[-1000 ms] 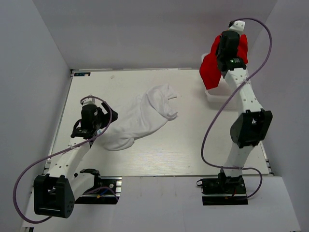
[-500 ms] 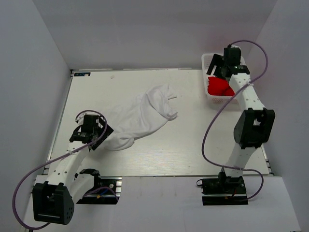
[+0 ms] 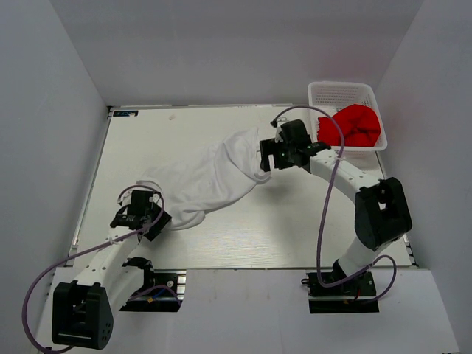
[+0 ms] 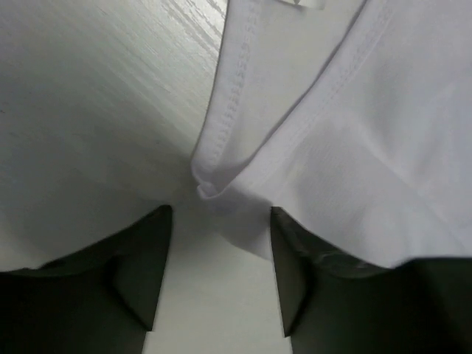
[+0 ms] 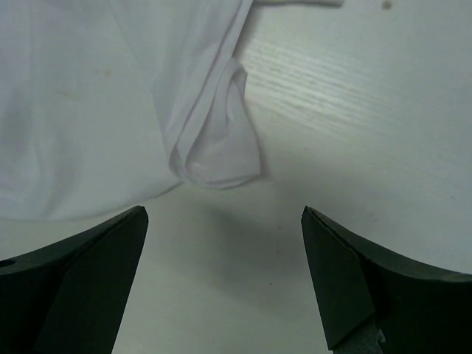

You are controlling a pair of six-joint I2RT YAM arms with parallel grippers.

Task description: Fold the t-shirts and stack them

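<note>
Starting at the near edge of the counter [image 3: 295,228], both arm bases sit side by side.

1. Left arm. The left gripper [image 3: 156,218] is low over the near-left part of the counter, at the near-left end of the white t-shirt [image 3: 210,177]. In the left wrist view its dark fingers [image 4: 140,265] are spread apart. A stitched hem corner [image 4: 210,184] of the white cloth lies on the counter just ahead of the gap between them. The cloth reaches the inner edge of the finger on the right of that view, and nothing is pinched.

2. White t-shirt. It lies crumpled and unfolded across the middle of the counter, running diagonally from near left to far right.

3. Right arm. The right gripper [image 3: 265,156] is at the far-right end of the white t-shirt. In the right wrist view its fingers [image 5: 81,280] are spread wide. A folded lobe [image 5: 217,158] of the white cloth lies ahead of the gap and touches neither finger.

4. Red t-shirt. The red t-shirt [image 3: 358,125] is bunched inside the white lattice basket [image 3: 343,87] at the far-right corner, filling its nearer part.

5. Markings. A small dark sticker [image 3: 125,113] sits at the far-left corner of the counter. Its writing is too small to read.
</note>
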